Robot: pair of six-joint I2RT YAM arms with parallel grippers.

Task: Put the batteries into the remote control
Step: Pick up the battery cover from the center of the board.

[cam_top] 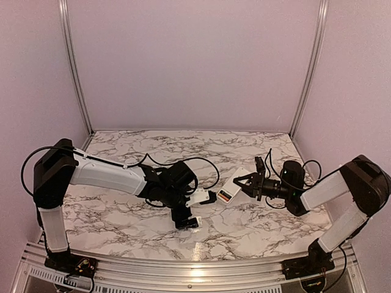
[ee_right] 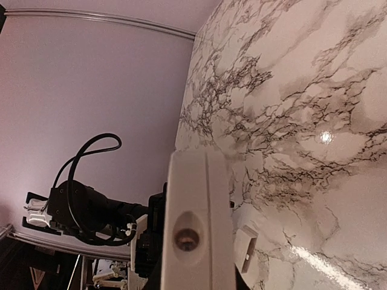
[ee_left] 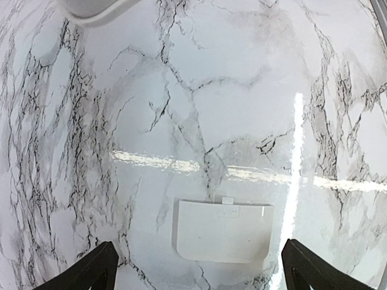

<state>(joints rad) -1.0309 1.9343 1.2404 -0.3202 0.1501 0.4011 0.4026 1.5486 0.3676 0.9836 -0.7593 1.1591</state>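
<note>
marble table (cam_top: 122, 207) carries a small white cover (ee_left: 224, 231), lying flat between the left gripper's (ee_left: 199, 257) wide-spread fingers (ee_left: 91, 272), which stand clear of it. the right gripper (cam_top: 244, 182) is clamped on the remote control (cam_top: 230, 189) near the table's middle.

Soft, even light; glare streaks cross the glossy table (ee_left: 242, 90).

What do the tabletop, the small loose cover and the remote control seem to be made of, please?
Tabletop: probably glossy marble-print laminate or film, judging by the mirror-like light streaks; real stone cannot be ruled out.
Cover: matte white moulded plastic, thin, with a small latch tab.
Remote control: smooth white plastic, slightly satin, with rounded moulded edges.
</note>
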